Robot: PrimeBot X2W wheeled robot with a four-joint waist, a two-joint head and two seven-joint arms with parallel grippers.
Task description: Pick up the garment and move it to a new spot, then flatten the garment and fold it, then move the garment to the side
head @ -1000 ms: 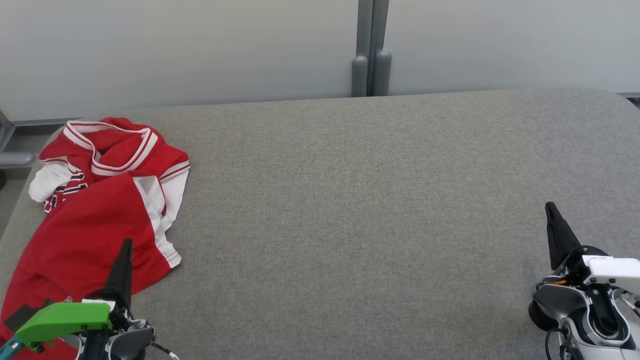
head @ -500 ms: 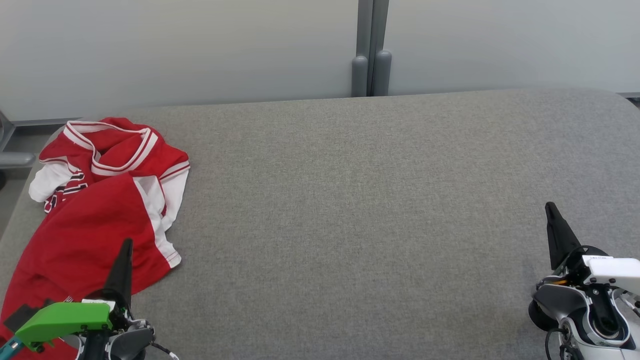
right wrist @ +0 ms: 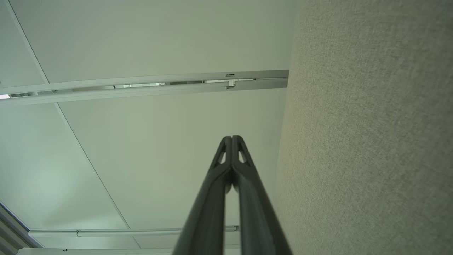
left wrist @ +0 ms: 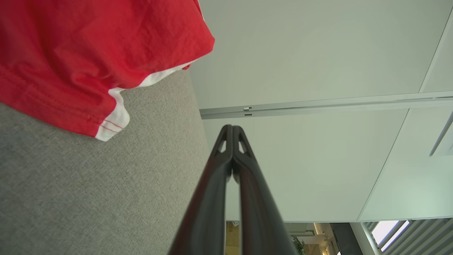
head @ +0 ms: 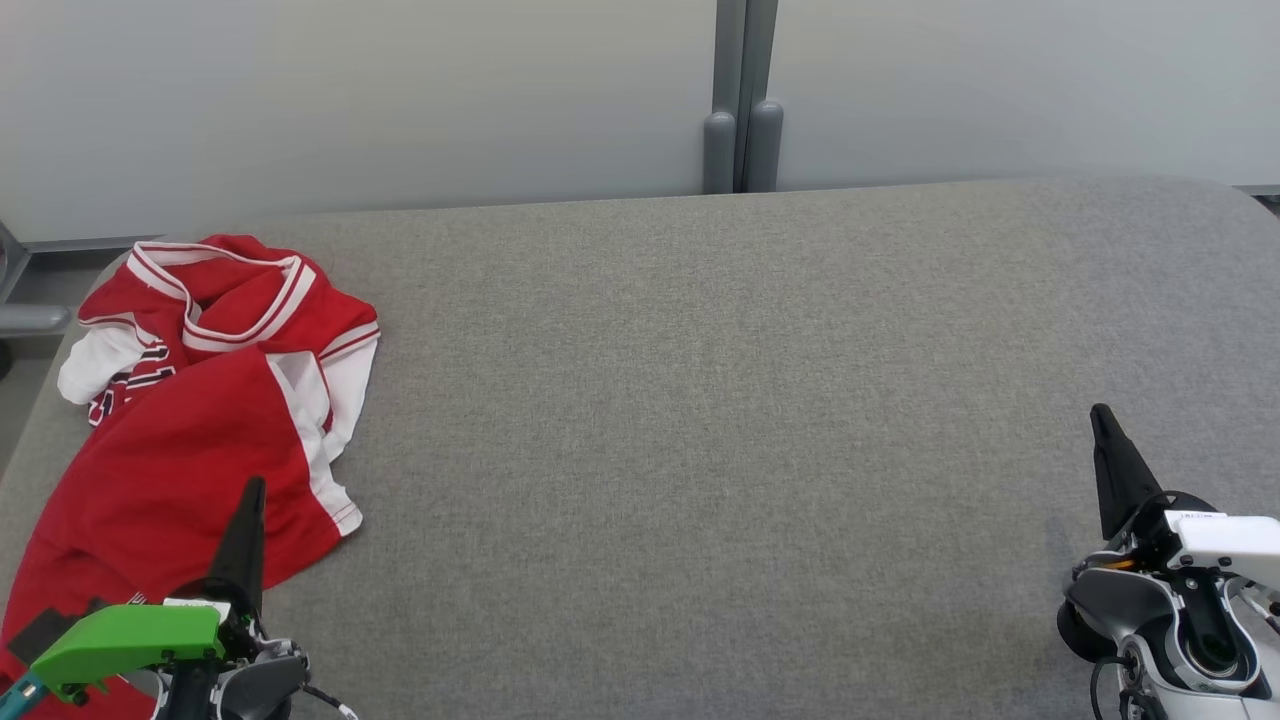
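The garment, a red jersey with white trim, lies crumpled at the left end of the grey padded table, part of it trailing over the near left edge. My left gripper is at the lower left, shut and empty, its tip over the jersey's lower hem. In the left wrist view the garment fills the upper left, apart from the closed left gripper. My right gripper rests at the lower right, far from the jersey; the right gripper is shut with nothing in it.
A pale wall with a grey vertical post stands just behind the table's far edge. The table's left edge runs close by the jersey. Grey fabric surface stretches from the jersey to the right arm.
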